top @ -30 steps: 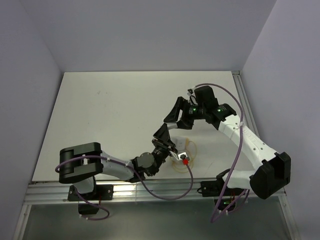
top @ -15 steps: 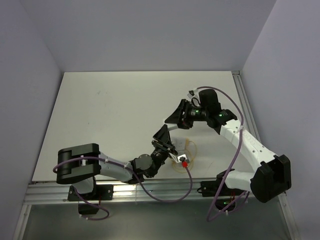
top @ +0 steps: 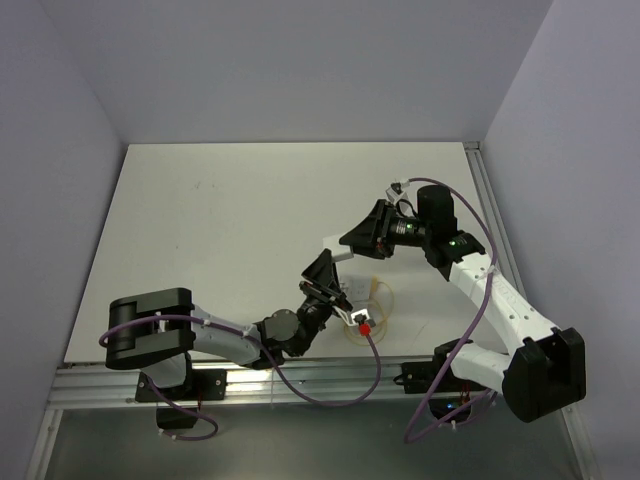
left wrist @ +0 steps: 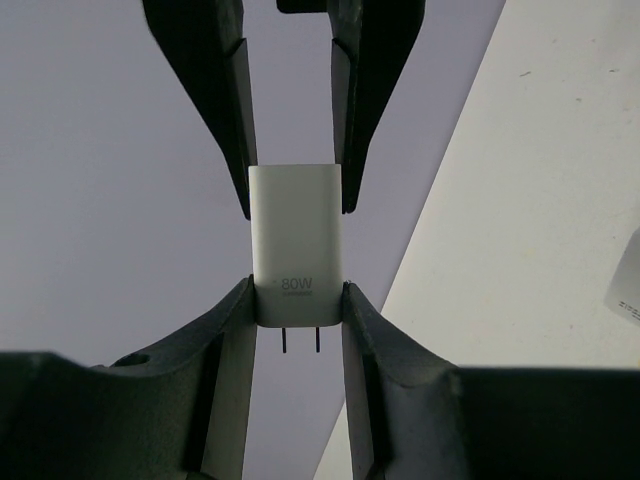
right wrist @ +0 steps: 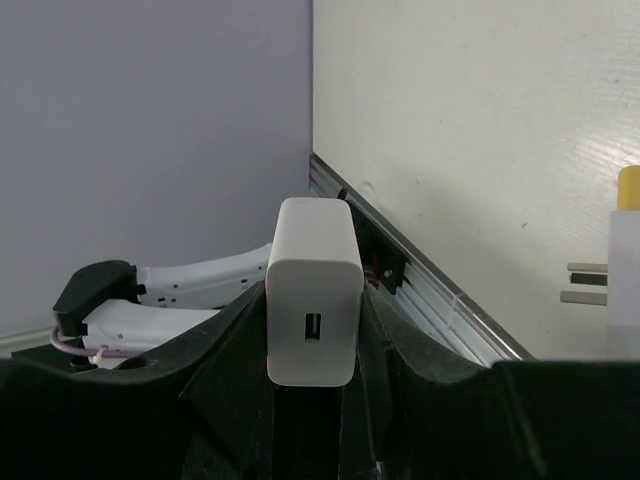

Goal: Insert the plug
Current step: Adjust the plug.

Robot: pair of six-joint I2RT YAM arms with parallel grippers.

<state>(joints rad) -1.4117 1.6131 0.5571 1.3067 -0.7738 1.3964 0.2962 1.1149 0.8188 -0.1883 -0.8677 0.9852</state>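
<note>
Probably a handover of the white plug (left wrist: 295, 225) from one gripper to the other, so no release with the left gripper (left wrist: 295, 292) before confirming a firm press of the right gripper (right wrist: 312, 300) on both flat sides. Check for a square hold, body straight between the pads and not tilted, to avoid a difficult insertion later. Then open the left one slowly and draw straight back along the pins (left wrist: 302, 342), without dragging the plug sideways. Left fingers (left wrist: 225, 350) pinching the plug at the pin end, pins pointing toward that wrist. Right fingers (right wrist: 230, 340) pressed against the sides of the other end, as far as can be judged, small port (right wrist: 313, 327) facing that wrist. So, plug directly between both pairs of fingertips, raised off the table (top: 220, 220). Just beside the left gripper and lower, on the table, a thin yellowish loop (top: 380, 298), perhaps a cable; hard to tell more.
</note>
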